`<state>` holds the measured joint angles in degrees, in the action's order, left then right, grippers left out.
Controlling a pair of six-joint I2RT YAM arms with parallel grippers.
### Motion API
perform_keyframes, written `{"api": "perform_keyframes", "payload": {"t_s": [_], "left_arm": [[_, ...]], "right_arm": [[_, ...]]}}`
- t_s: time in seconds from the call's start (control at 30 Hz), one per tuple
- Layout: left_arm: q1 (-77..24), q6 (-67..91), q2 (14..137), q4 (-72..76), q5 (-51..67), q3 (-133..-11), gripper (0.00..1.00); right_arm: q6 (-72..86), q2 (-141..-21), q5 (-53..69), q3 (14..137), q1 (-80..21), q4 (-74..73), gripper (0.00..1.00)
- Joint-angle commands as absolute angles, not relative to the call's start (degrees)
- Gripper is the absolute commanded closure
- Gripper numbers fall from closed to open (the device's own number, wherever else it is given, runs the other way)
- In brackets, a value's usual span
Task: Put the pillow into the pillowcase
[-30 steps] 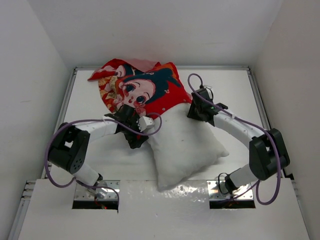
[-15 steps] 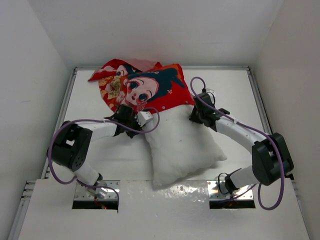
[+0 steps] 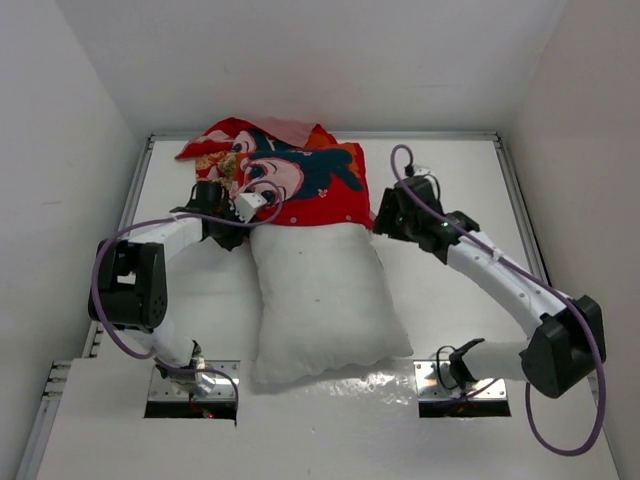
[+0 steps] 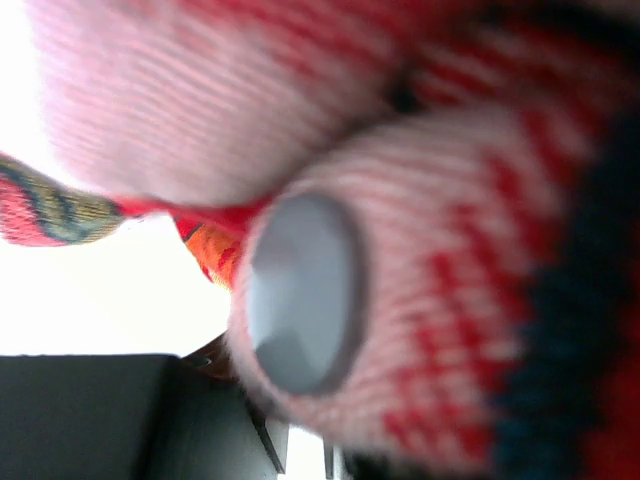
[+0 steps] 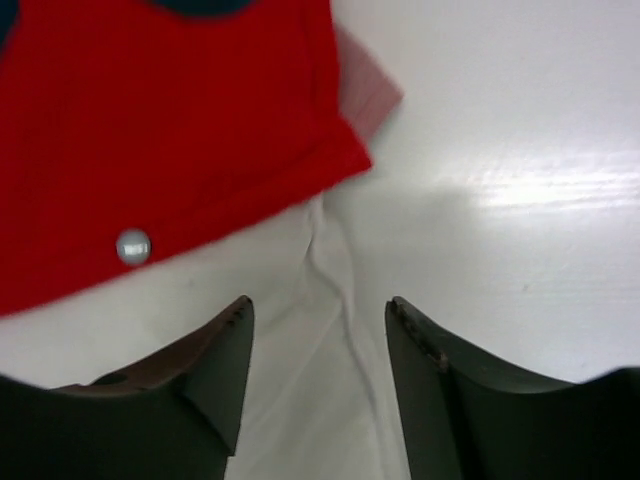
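We see the pillow (image 3: 320, 300) lying lengthwise down the middle of the table (image 3: 460, 170). Most of it is bare, and the pillowcase (image 3: 310, 180) overlaps only its far end, bunched up toward the far left. The left gripper (image 3: 232, 208) sits at the left corner of the case's hem. Its own camera is smothered by blurred pale pink and red cloth with a grey snap (image 4: 305, 290), so it seems clamped on the hem, though we cannot be sure. The right gripper (image 5: 318, 302) stands wide apart and holds nothing, poised over the pillow's far right corner just short of the red hem, where a hem snap (image 5: 133, 246) shows. Purple cables (image 3: 130, 250) loop along both arms, and white walls (image 3: 60, 120) close in the sides.
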<state>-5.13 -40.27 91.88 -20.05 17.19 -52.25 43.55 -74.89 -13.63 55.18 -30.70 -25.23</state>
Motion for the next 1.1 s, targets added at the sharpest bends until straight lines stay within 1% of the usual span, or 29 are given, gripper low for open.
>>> {"api": "perform_keyframes", "payload": {"t_s": [0.0,0.07,0.1,0.17,0.2,0.27,0.33,0.37,0.4,0.43,0.53,0.73,0.83,0.9,0.93,0.97,1.0,1.03,1.07], "left_arm": [[-3.2,-40.4,93.0,-22.0,16.4,-55.8,1.00],[-3.1,-40.7,92.6,-22.7,16.3,-55.7,1.00],[-3.1,-40.8,92.4,-23.0,16.3,-55.5,1.00],[-3.1,-40.9,91.8,-24.4,16.5,-55.3,1.00],[-3.1,-40.9,91.6,-25.5,16.9,-55.4,1.00],[-3.1,-40.6,91.3,-26.4,17.1,-55.1,1.00],[-3.1,-40.3,90.9,-27.4,17.7,-54.8,1.00],[-3.1,-40.3,90.8,-28.5,17.8,-54.9,1.00],[-3.1,-40.2,90.9,-28.5,17.7,-55.2,1.00],[-3.1,-40.2,91.0,-29.3,17.7,-55.4,1.00],[-3.1,-39.9,90.9,-30.3,17.8,-55.7,1.00],[-3.2,-39.6,91.1,-30.8,17.3,-55.7,1.00],[-3.2,-39.6,91.1,-30.8,17.1,-55.9,1.00],[-3.2,-39.3,91.0,-30.8,16.8,-56.0,1.00],[-3.2,-39.3,91.0,-30.8,16.8,-56.2,1.00],[-3.2,-39.3,90.9,-30.7,16.8,-56.2,1.00],[-3.2,-39.2,91.0,-30.8,16.8,-56.5,1.00],[-3.2,-39.2,91.1,-30.9,16.9,-56.8,1.00],[-3.2,-39.0,91.1,-31.0,16.9,-57.1,1.00]], "right_arm": [[39.2,-73.5,-12.5,57.8,-24.5,-25.1,0.44],[39.1,-76.4,-7.5,57.0,-19.7,-22.3,0.44],[39.5,-78.0,-1.5,56.6,-17.8,-20.7,0.44],[41.8,-84.4,5.2,56.5,-13.5,-15.4,0.44],[41.7,-88.8,10.1,58.0,-13.0,-13.6,0.44],[40.3,-92.3,11.6,59.9,-13.4,-11.7,0.43],[40.3,-93.9,14.3,59.2,-13.7,-9.6,0.37],[40.5,-93.9,15.1,58.3,-13.7,-6.3,0.33],[40.8,-93.8,15.7,57.3,-13.7,-4.8,0.33],[41.0,-93.7,16.1,55.5,-13.9,-3.5,0.29],[39.4,-95.6,17.9,55.4,-13.8,0.1,0.25],[36.8,-103.6,18.1,60.2,-13.8,2.3,0.25],[37.3,-107.7,25.3,60.8,-13.8,4.7,0.33],[37.4,-108.4,29.9,59.9,-14.4,6.8,0.40],[37.5,-107.5,30.3,57.9,-14.8,10.2,0.43],[37.4,-106.8,30.3,57.0,-15.5,11.8,0.49],[36.6,-106.0,30.7,56.3,-16.0,14.0,0.75],[36.3,-105.9,30.8,56.7,-16.4,14.5,0.94],[36.2,-105.8,30.7,57.0,-16.6,14.4,1.00]]}}
